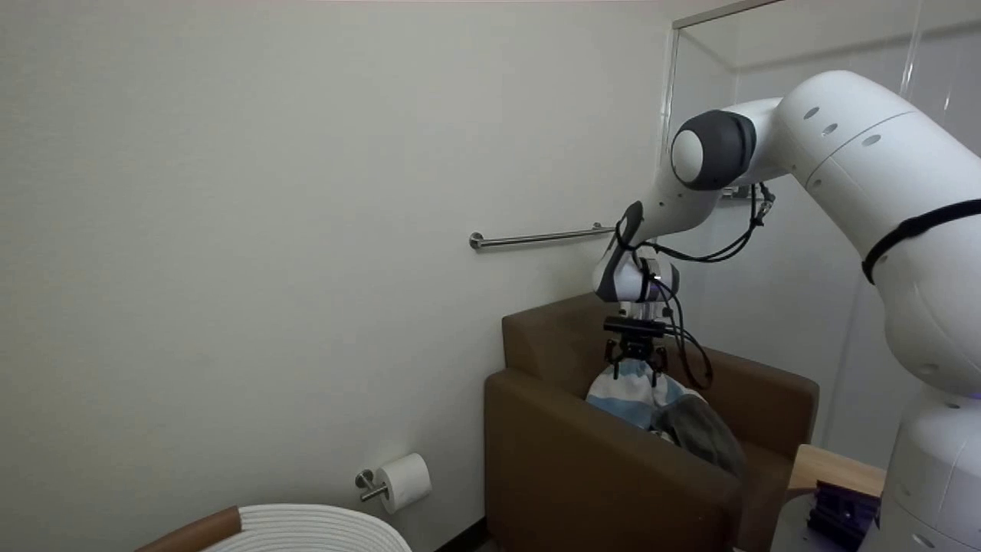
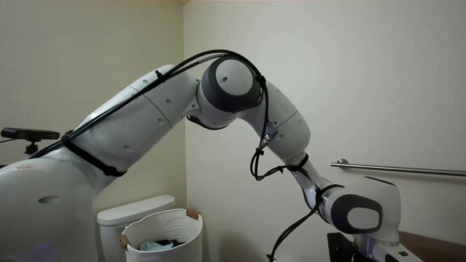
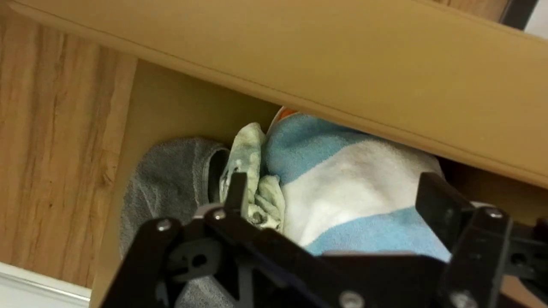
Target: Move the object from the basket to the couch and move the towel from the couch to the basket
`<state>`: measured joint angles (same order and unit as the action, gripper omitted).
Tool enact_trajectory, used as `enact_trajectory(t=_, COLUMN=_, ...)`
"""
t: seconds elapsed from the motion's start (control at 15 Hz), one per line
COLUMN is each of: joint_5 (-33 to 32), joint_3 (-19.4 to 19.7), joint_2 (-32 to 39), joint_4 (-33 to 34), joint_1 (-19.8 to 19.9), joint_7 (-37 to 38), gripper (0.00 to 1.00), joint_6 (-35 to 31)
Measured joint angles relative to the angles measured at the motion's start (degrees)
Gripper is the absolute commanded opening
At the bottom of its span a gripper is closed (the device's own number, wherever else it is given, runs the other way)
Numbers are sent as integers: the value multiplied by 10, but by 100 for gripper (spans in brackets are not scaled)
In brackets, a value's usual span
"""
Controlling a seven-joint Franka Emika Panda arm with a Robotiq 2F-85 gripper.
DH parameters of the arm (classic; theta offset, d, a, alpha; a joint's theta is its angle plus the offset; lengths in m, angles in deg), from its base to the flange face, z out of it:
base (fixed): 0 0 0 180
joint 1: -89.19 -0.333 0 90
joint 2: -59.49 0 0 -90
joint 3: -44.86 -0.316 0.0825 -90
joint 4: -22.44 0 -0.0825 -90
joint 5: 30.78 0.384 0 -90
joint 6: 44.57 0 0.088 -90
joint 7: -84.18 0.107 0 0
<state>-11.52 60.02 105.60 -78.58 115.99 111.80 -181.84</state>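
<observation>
The brown couch (image 1: 598, 460) holds a blue-and-white striped towel (image 1: 625, 405), bunched up on its seat; the towel also shows in the wrist view (image 3: 351, 179). A grey cloth (image 3: 169, 179) and a small pale green patterned cloth (image 3: 248, 164) lie beside it. My gripper (image 1: 634, 377) points down over the striped towel. In the wrist view its fingers (image 3: 332, 188) are wide apart with the towel below and between them; I cannot tell whether they touch it. The white basket (image 2: 193, 238) holds a light blue cloth (image 2: 154, 246) and something dark (image 2: 171, 242).
The couch's near armrest (image 3: 299, 51) overhangs part of the towel. A metal bar (image 1: 544, 238) is fixed to the wall above the couch. A toilet paper roll (image 1: 406, 483) is on the wall. A toilet tank (image 2: 134, 209) stands behind the basket.
</observation>
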Motion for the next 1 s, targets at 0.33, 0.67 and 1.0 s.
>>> enact_trajectory(t=0.33, joint_5=103, joint_3=-52, joint_2=68, joint_4=43, joint_1=92, joint_7=-104, gripper=100, joint_6=-105)
enact_trajectory(t=0.67, joint_5=112, joint_3=-107, joint_2=210, joint_4=220, joint_1=170, joint_7=-118, gripper=100, joint_6=-136)
enact_trajectory(t=1.0, joint_5=112, joint_3=-155, joint_2=340, joint_4=383, joint_1=182, joint_7=-118, gripper=100, joint_6=-246)
